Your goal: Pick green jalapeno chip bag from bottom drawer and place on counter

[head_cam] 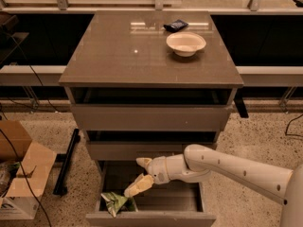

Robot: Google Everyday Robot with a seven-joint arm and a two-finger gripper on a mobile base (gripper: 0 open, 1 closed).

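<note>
The cream fingers [138, 187] of the white arm's gripper [141, 176] are spread wide and hold nothing, hanging inside the open, boxy grey bottom drawer [151, 218]. At 7 o'clock from the lower fingertip, just beside it, the crumpled light green jalapeno chip bag [115, 203] lies in the drawer. Up at 12 o'clock, the glossy grey-brown bench [123, 56] carries a white bowl [185, 43] and a small dark blue packet [175, 25]

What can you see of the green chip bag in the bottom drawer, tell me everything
The green jalapeno chip bag is small, crumpled foil, light green with white patches. It lies on the floor of the open bottom drawer, in its front corner, left in the picture. The gripper hovers just above its right side, jaws open; contact is unclear.
</note>
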